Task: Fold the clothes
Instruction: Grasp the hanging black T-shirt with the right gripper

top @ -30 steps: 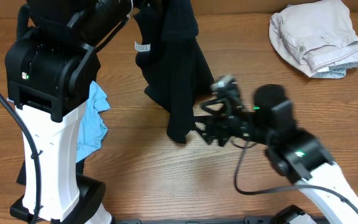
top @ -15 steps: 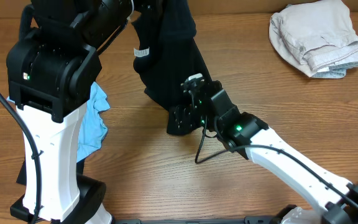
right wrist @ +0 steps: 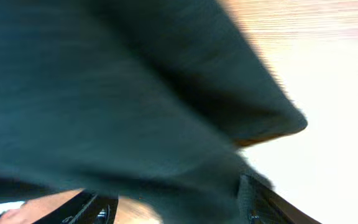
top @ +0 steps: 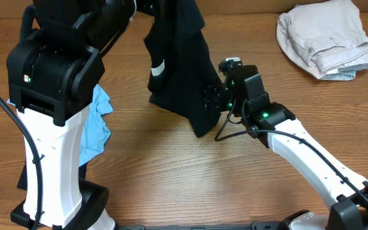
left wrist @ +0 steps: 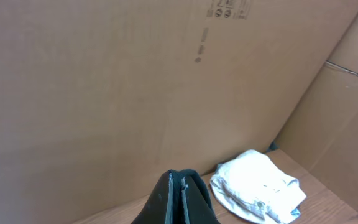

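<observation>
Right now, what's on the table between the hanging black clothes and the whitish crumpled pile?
Nothing. In the overhead view, only bare wooden table lies between the black garment and the beige crumpled garment.

Left arm (top: 53, 147) and right arm (top: 312, 160) wear white shells, black joint housings, green lights (top: 265, 115), black cables (top: 230, 130)

One black garment (top: 184, 70), one blue cloth (top: 98, 124), one beige garment (top: 324, 38)

cardboard wall (left wrist: 166, 93): printed symbols and marks, too small to read | black garment (top: 187, 57): white tag (top: 159, 68), unreadable
</observation>
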